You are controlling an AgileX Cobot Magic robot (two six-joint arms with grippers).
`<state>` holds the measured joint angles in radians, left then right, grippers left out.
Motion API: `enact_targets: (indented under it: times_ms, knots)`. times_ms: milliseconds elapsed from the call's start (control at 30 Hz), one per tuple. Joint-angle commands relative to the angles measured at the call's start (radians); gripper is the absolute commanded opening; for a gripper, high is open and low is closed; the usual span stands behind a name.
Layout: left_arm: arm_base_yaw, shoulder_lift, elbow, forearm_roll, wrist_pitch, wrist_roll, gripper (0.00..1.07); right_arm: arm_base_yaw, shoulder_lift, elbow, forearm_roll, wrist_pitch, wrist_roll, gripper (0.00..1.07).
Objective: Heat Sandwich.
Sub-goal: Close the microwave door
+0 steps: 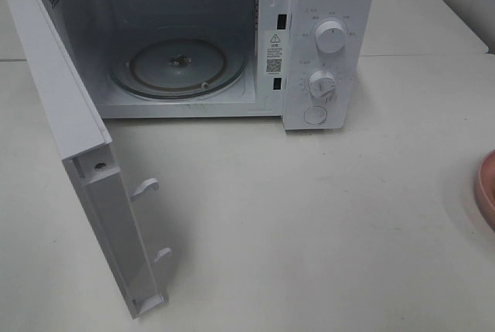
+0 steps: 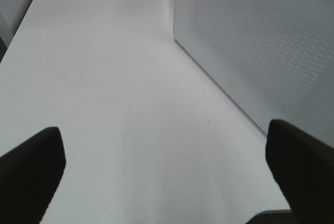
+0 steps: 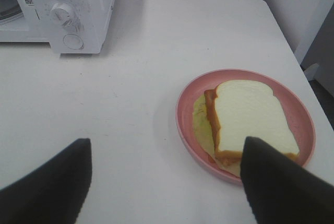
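Note:
The sandwich point(image 3: 250, 117), white bread over ham and pale lettuce, lies on a round pink plate point(image 3: 295, 101) in the right wrist view. My right gripper point(image 3: 167, 182) hangs open just short of the plate, and one dark finger point(image 3: 276, 187) covers the sandwich's near corner. Nothing sits between its fingers. The white microwave point(image 1: 329, 7) stands at the back of the table with its door point(image 1: 77, 138) swung wide to the left and a bare glass turntable point(image 1: 182, 65) inside. My left gripper point(image 2: 167, 177) is open over bare table beside the perforated door point(image 2: 261, 41).
Only a sliver of the pink plate point(image 1: 487, 189) shows at the right edge of the high view, and neither arm appears there. The microwave's two dials and round button point(image 1: 315, 115) face forward. The table's edge runs close to the right of the plate.

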<state>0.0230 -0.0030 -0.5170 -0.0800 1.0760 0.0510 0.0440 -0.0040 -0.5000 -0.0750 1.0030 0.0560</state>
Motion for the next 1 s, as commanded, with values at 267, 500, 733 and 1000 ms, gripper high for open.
enact_targets:
  times_ms: [267, 500, 733, 1000]
  knots:
    - [0.002, 0.074, -0.041, -0.027, -0.039, -0.008, 0.98, -0.007, -0.025, 0.002, 0.004, -0.004, -0.013, 0.76]
    - [0.002, 0.282, -0.064, -0.014, -0.125, -0.001, 0.77, -0.007, -0.025, 0.002, 0.004, -0.004, -0.012, 0.76]
    - [0.002, 0.434, -0.059, -0.014, -0.28, -0.001, 0.29, -0.007, -0.025, 0.002, 0.004, -0.004, -0.012, 0.76]
    - [0.002, 0.607, -0.005, -0.005, -0.536, 0.0, 0.0, -0.007, -0.025, 0.002, 0.004, -0.004, -0.012, 0.76]
